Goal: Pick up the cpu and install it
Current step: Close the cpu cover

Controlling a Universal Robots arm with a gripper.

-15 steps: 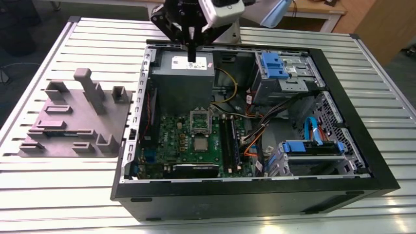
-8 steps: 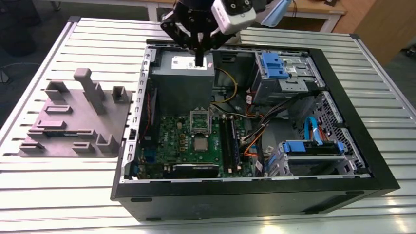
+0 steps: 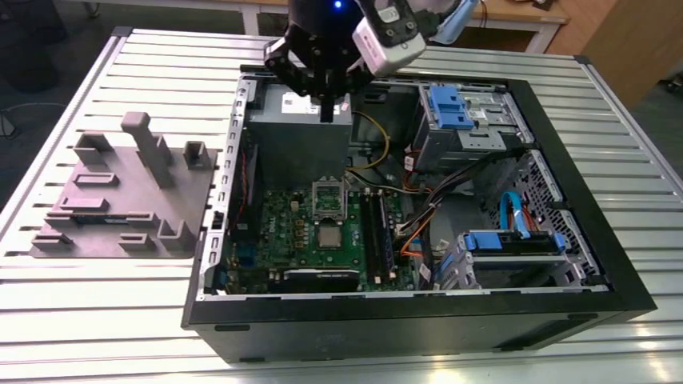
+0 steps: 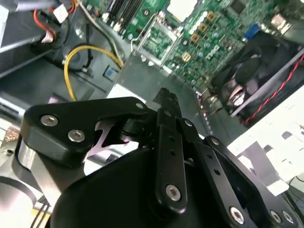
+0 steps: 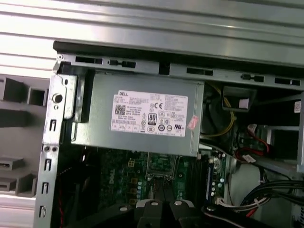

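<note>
Gripper (image 3: 326,114) fingers pressed together, nothing between them, poised over grey power supply (image 3: 288,142) inside open computer case (image 3: 427,324). Cpu (image 3: 329,234) lies flat on green motherboard (image 3: 280,220), just beside raised socket frame (image 3: 329,198), well apart from gripper.

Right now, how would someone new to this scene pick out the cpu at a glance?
Inside the open black computer case, find the green circuit board. Near its middle lies the cpu, a small shiny silver square beside the taller rectangular metal frame.
</note>
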